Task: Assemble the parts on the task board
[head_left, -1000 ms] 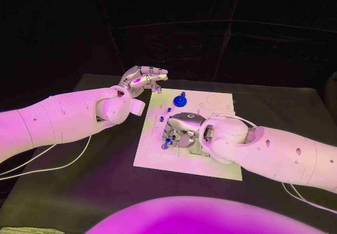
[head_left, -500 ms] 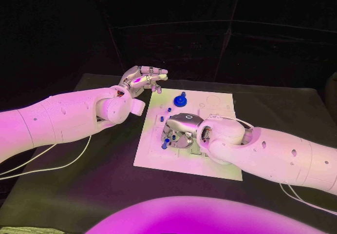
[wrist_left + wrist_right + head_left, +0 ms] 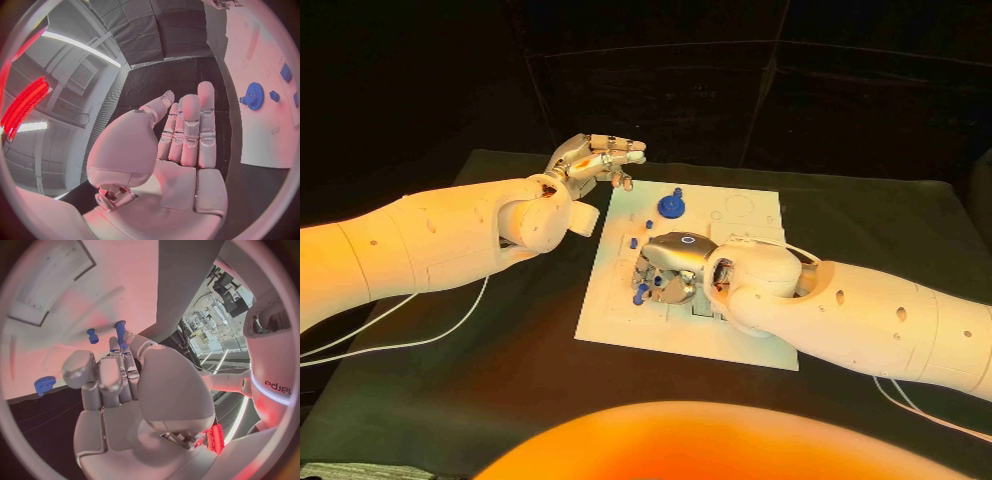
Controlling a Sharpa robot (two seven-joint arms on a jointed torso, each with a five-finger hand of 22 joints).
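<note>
The desk [image 3: 488, 370] carries the task board [image 3: 747, 335], and the right hand [image 3: 669, 272] is low over its middle, fingers curled about a small blue peg [image 3: 119, 330]; whether they actually pinch it I cannot tell. The peg should go down upright and be pressed straight, not rocked. The left hand [image 3: 596, 158] hovers spread and empty past the board's far left corner. The blue gear [image 3: 671, 207] stands just beyond the working hand, and a smaller blue part [image 3: 92, 335] sits close beside the peg, easily knocked.
</note>
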